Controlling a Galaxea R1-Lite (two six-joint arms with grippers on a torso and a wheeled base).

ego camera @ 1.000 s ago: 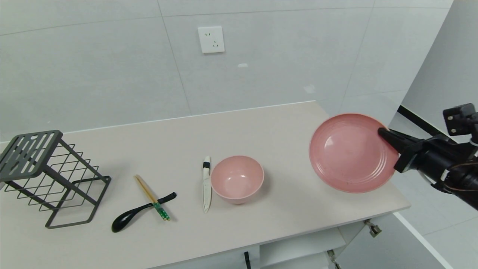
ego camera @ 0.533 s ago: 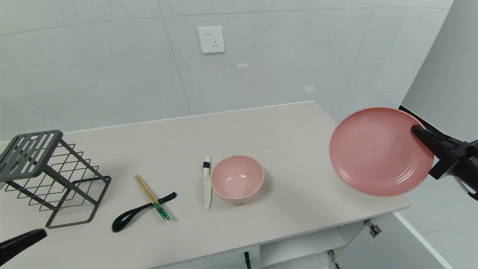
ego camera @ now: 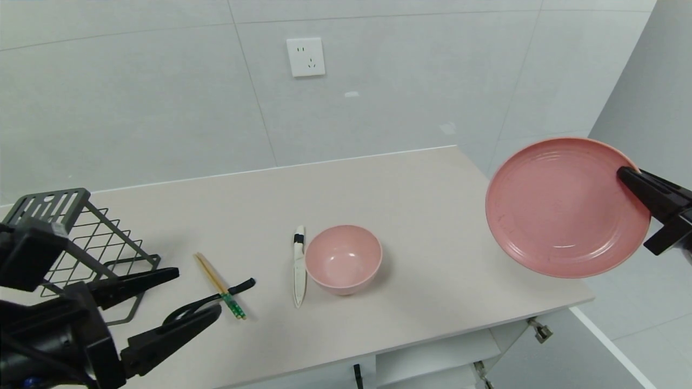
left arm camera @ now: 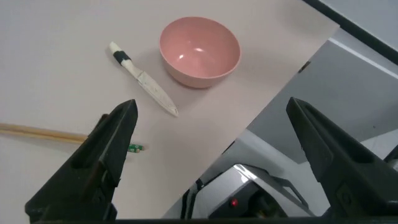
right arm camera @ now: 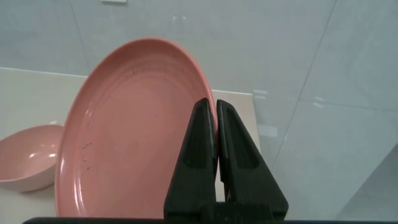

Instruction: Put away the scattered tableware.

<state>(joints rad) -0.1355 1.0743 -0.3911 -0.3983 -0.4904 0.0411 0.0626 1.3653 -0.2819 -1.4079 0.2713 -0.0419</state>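
My right gripper (ego camera: 623, 174) (right arm camera: 215, 107) is shut on the rim of a pink plate (ego camera: 565, 205) (right arm camera: 130, 130), holding it tilted in the air past the table's right end. My left gripper (ego camera: 197, 292) (left arm camera: 211, 106) hangs open above the table's front left, over a black spoon (ego camera: 238, 286) and a pair of chopsticks (ego camera: 216, 282) (left arm camera: 37, 132). A pink bowl (ego camera: 343, 258) (left arm camera: 199, 50) stands mid-table with a white knife (ego camera: 298, 265) (left arm camera: 144, 79) lying just to its left.
A black wire rack (ego camera: 75, 232) stands at the table's left end, partly behind my left arm. A tiled wall with a socket (ego camera: 306, 56) backs the table (ego camera: 421, 216). The table's right edge drops to the floor, with bare tabletop between bowl and plate.
The right gripper has carried the plate up and to the right, off the table's end. The left arm has come into the head view at the lower left, over the spoon.
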